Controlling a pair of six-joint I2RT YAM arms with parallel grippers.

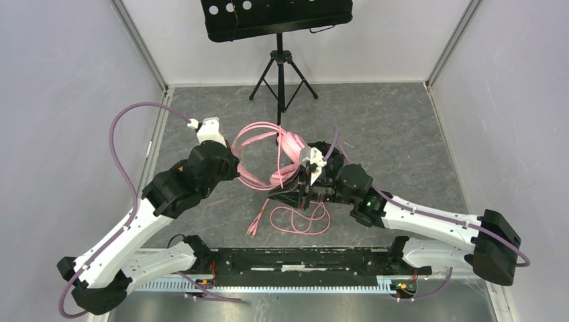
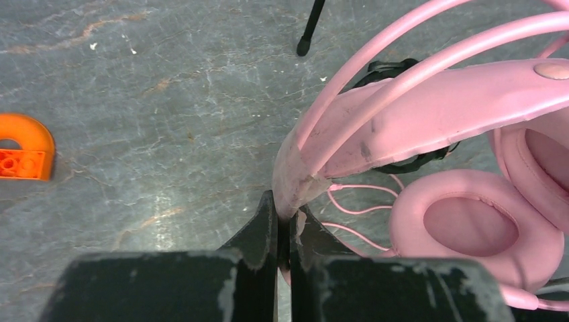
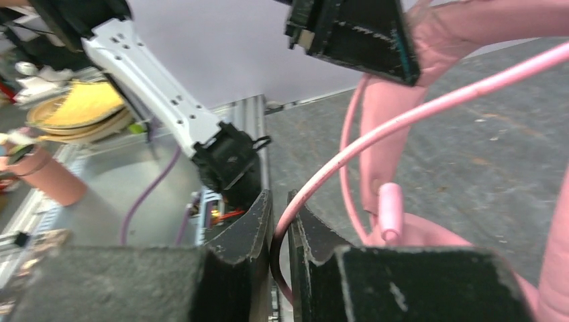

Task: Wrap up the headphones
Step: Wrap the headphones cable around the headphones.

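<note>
The pink headphones (image 1: 285,151) stand lifted at mid-table, their headband (image 2: 429,114) arching over a padded cup (image 2: 473,228). My left gripper (image 2: 285,211) is shut on the middle of the headband; from above it sits at the headphones' left (image 1: 235,168). The pink cable (image 3: 402,114) passes between the jaws of my right gripper (image 3: 278,208), which are closed down on it, just right of the headphones (image 1: 290,196). More cable lies looped on the table (image 1: 302,220). A round black shape (image 2: 396,67) shows behind the headband.
A black music stand (image 1: 278,20) on a tripod (image 1: 282,74) stands at the back, one foot near the headband (image 2: 305,43). An orange block (image 2: 23,151) lies to the left. White walls enclose the grey table (image 1: 402,134).
</note>
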